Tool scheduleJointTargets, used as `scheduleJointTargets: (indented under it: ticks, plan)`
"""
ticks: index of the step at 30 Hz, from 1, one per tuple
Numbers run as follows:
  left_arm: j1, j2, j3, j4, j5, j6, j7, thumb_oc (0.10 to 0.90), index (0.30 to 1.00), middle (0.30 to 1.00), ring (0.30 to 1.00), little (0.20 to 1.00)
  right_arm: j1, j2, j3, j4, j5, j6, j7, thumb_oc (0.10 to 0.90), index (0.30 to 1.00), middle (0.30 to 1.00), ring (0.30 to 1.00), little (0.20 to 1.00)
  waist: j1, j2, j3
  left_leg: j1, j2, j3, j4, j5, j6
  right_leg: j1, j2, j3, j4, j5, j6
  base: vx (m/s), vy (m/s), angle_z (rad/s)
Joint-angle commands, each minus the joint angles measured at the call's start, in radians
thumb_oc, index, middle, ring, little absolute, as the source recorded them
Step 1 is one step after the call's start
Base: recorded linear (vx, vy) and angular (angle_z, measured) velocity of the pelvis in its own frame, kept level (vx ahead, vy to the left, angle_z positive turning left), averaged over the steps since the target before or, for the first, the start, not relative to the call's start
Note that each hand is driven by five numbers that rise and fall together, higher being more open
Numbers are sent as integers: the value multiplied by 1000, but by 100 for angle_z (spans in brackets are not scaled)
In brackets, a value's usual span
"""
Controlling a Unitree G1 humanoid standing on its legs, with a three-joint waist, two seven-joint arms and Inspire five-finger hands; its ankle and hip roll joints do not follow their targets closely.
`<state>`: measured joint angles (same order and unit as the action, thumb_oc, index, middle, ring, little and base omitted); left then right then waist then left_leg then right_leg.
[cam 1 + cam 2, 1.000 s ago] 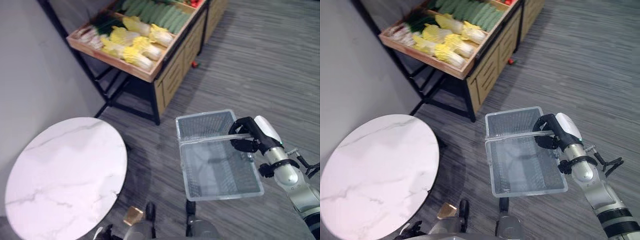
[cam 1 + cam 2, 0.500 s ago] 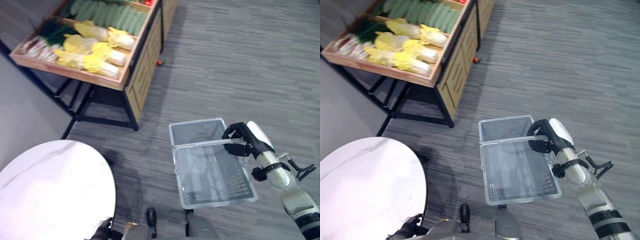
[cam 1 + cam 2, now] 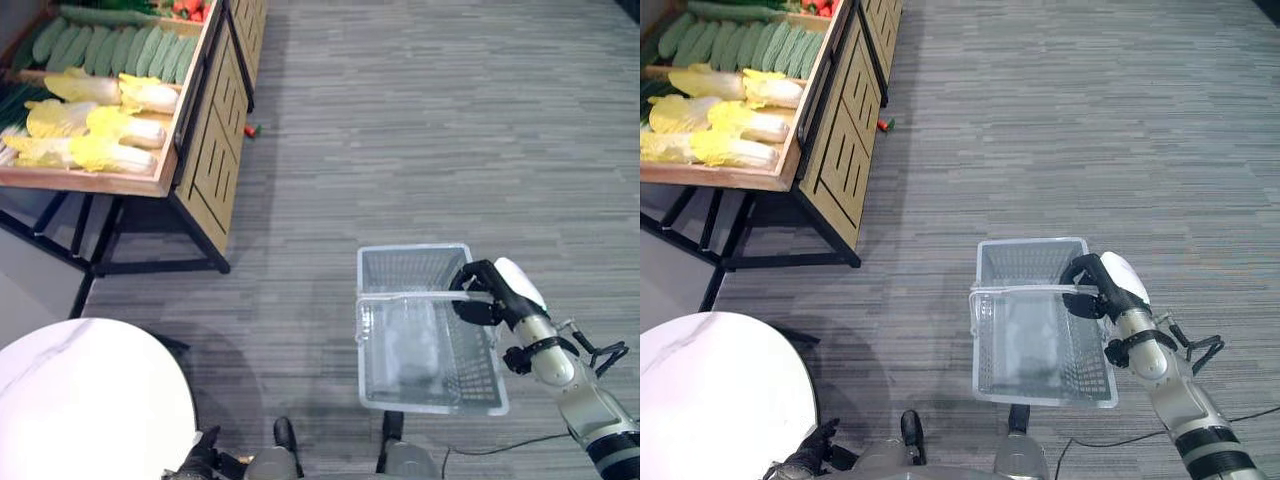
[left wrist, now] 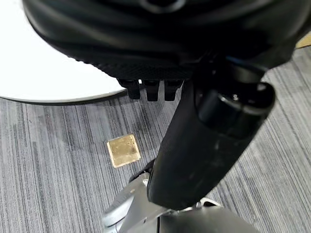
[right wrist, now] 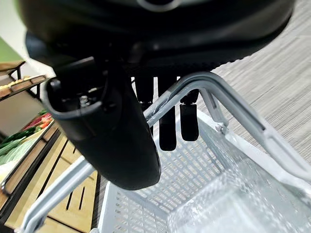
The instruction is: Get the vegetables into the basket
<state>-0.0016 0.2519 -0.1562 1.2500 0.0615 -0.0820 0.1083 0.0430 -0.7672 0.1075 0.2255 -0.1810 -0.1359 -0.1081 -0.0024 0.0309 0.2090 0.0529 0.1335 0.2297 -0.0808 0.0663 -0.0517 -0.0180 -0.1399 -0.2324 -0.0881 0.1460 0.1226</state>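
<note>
Right hand [image 3: 487, 295] clenched round the handle [image 3: 405, 296] of the plastic basket [image 3: 430, 385], carried above the floor at right. Vegetables [image 3: 95, 125] sit in the wooden crate [image 3: 180, 130] far left. Left hand [image 4: 204, 145] low near the round table [image 3: 80, 400]; open and empty.

The basket [image 3: 430, 335] looks like see-through plastic mesh with a smooth grey handle [image 5: 233, 114], and the right hand [image 3: 488, 292] on it is dark matt plastic with a shiny white cover. The stand [image 3: 205, 150] is pale wood on thin black metal legs. The round table [image 3: 85, 405] is smooth white stone with faint grey lines, and the floor [image 3: 420, 130] is rough grey carpet with fine stripes.
</note>
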Motion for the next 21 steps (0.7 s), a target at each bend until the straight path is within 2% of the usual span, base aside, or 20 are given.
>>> scheduleJointTargets:
  ticks: [1,7,9,11,13,14,15,16,17,18,19,21]
  plan:
    - [-36,20,-27,43,9,-10,12,900,1000,1000,1000,1000,-87,-56,-114,-76,40,-88,-75,400,300,300,300,300,19,-48,-64,-17,-14,-65,-6,-10,-46,-21,-30,-3,9,-17,54,27,-122,11]
    - [-36,21,-28,38,3,-5,24,900,1000,1000,1000,1000,-55,-97,-129,-33,0,-80,-83,400,300,300,300,300,13,-32,-40,-29,30,-85,15,10,-70,-28,7,-11,56,-63,23,51,-203,11]
    - [-31,23,-22,39,5,-2,36,900,1000,1000,1000,1000,-59,-136,-121,12,-33,-76,-97,400,300,300,300,300,17,-34,-19,-69,49,-103,121,0,-79,-26,19,-13,71,-84,4,45,-205,13]
    - [-32,24,-18,36,4,-1,46,900,1000,1000,1000,1000,-59,-145,-124,20,-36,-76,-106,400,300,300,300,300,20,-35,-9,-89,50,-116,164,5,-80,-20,21,-20,75,-89,-1,35,-116,6]
    - [-32,24,-10,37,-4,3,63,900,1000,1000,1000,1000,-62,-153,-123,32,-37,-74,-114,400,300,300,300,300,26,-36,11,-133,28,-163,259,19,-84,-13,23,-25,89,-106,-17,59,-137,2]
    - [-34,24,-8,37,-11,3,71,900,1000,1000,1000,1000,-69,-155,-120,33,-36,-71,-113,400,300,300,300,300,33,-38,19,-154,3,-198,277,25,-80,-12,22,-22,94,-113,-19,93,-125,4]
    - [-37,25,-6,39,-19,2,78,900,1000,1000,1000,1000,-88,-161,-114,43,-35,-66,-114,400,300,300,300,300,52,-44,30,-210,-70,-257,286,8,-66,-8,20,-8,93,-118,-21,77,-81,7]
    - [-37,25,-6,39,-20,2,78,900,1000,1000,1000,1000,-90,-161,-112,45,-35,-66,-114,400,300,300,300,300,48,-45,28,-215,-72,-260,293,4,-64,-10,19,-11,95,-121,-20,114,-78,18]
    - [-34,27,-6,39,-22,2,81,900,1000,1000,1000,1000,-102,-163,-105,42,-34,-65,-112,400,300,300,300,300,56,-48,30,-241,-96,-271,268,-14,-52,-8,21,-3,92,-125,-19,176,-11,0]
    - [-33,28,-12,53,-21,0,79,900,1000,1000,1000,1000,-131,-166,-82,58,-25,-67,-109,400,300,300,300,300,64,-52,27,-284,-89,-264,222,5,-44,-2,26,9,89,-136,-14,364,40,-16]
    - [-28,28,-27,62,-10,-1,71,900,1000,1000,1000,1000,-146,-177,-71,70,-21,-66,-107,400,300,300,300,300,80,-42,25,-341,-68,-259,149,83,-48,27,43,21,82,-155,-15,321,57,-33]
    - [-23,28,-30,65,-6,-1,68,900,1000,1000,1000,1000,-155,-174,-62,78,-22,-69,-109,400,300,300,300,300,93,-43,27,-359,-66,-265,119,107,-57,47,48,34,79,-166,-16,256,58,-25]
